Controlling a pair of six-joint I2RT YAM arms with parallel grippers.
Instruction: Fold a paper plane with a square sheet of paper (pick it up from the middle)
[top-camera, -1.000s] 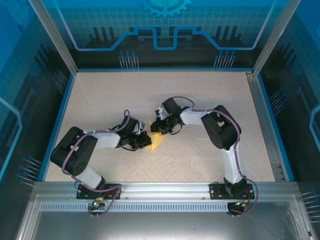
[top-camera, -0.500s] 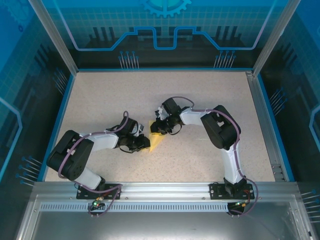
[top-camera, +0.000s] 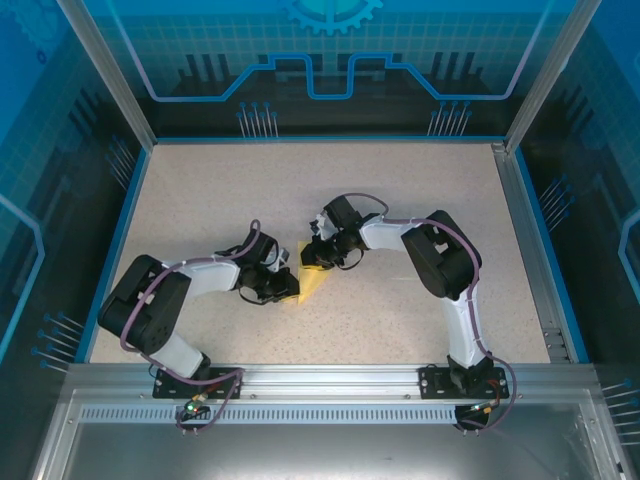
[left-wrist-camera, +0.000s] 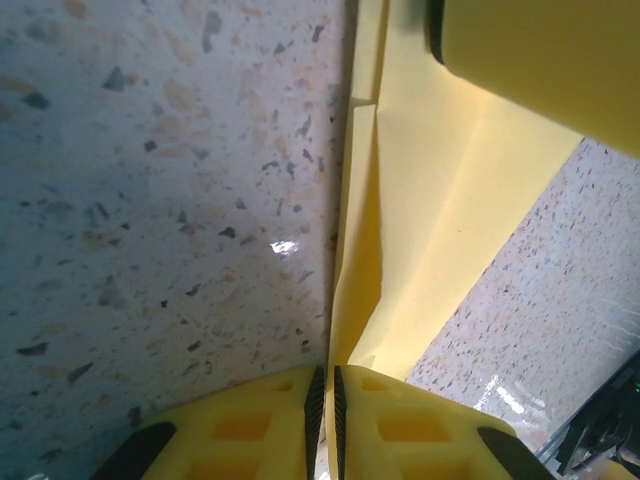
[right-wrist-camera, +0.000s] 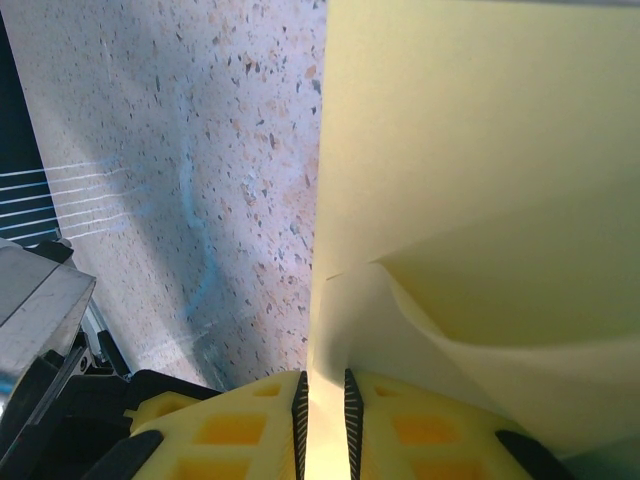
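The square sheet of paper (top-camera: 318, 284) is pale yellow, folded into layers, and lies mid-table between the two arms. My left gripper (top-camera: 291, 287) is at its left edge. In the left wrist view the left gripper (left-wrist-camera: 328, 388) is shut on a raised fold of the paper (left-wrist-camera: 450, 200), with a yellow finger of the other gripper (left-wrist-camera: 545, 60) at the upper right. My right gripper (top-camera: 316, 262) is at the paper's far edge. In the right wrist view the right gripper (right-wrist-camera: 323, 395) is slightly open over a paper layer (right-wrist-camera: 480, 150), with a curled layer to its right.
The speckled beige table (top-camera: 420, 190) is ringed by a blue rim and a metal frame post (top-camera: 530, 250) at the right. A metal rail (top-camera: 330, 378) with both arm bases runs along the near edge. Bare tabletop lies behind and to both sides.
The left arm's elbow swung slightly outward and its gripper shifted a little along the paper's left edge; a bit more yellow paper shows. The right arm has stayed put.
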